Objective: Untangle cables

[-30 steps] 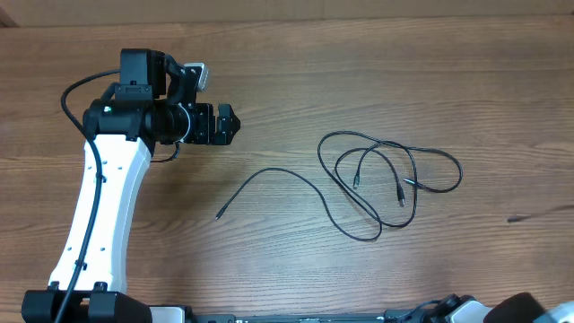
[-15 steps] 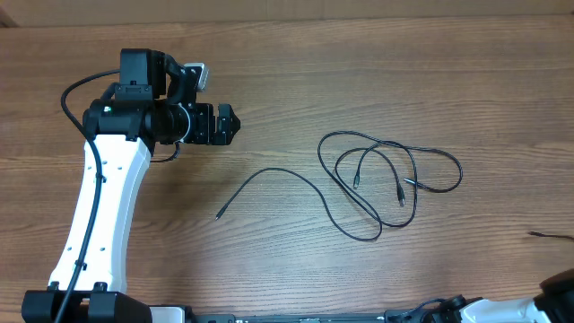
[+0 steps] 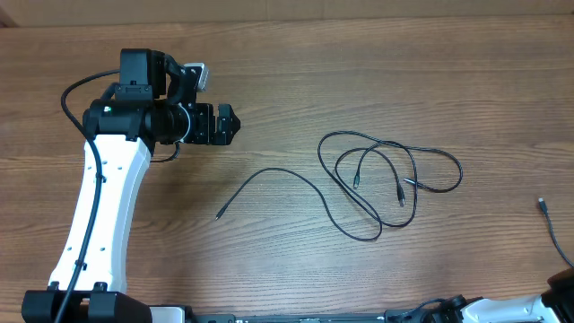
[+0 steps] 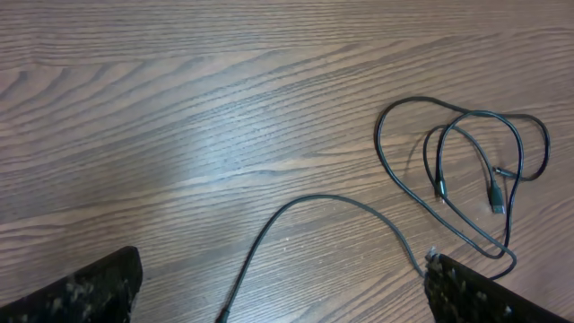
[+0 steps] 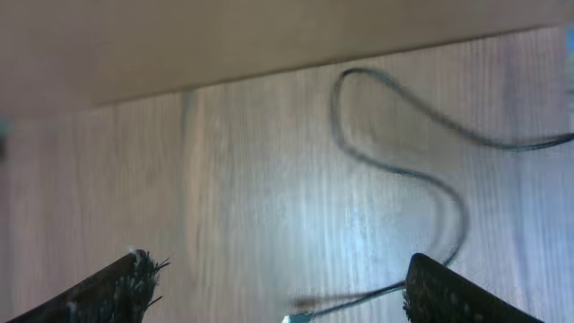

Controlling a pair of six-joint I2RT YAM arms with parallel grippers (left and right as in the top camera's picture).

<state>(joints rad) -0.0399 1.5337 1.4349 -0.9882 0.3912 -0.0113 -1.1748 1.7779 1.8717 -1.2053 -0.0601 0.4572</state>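
Wooden tabletop [image 3: 359, 72] carries looped cables [image 3: 395, 179] right of centre, a loose strand [image 3: 278, 170] beside them; left hand [image 3: 230, 124] and right hand [image 5: 276, 269] both gape wide.

Tangled cables [image 3: 401, 196] lie on the table [image 3: 359, 72]; single cable [image 3: 278, 170] left; third cable [image 3: 543, 206], apparently, far right.

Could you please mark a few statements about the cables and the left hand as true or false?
1. The left hand grips a cable. False: it is open and empty.
2. The tangled cables lie on the table in overlapping loops. True.
3. The left hand hangs directly over the tangle. False: in the overhead view it is off to the tangle's left, apart from it.
4. A cable end shows near the table's right edge. True.
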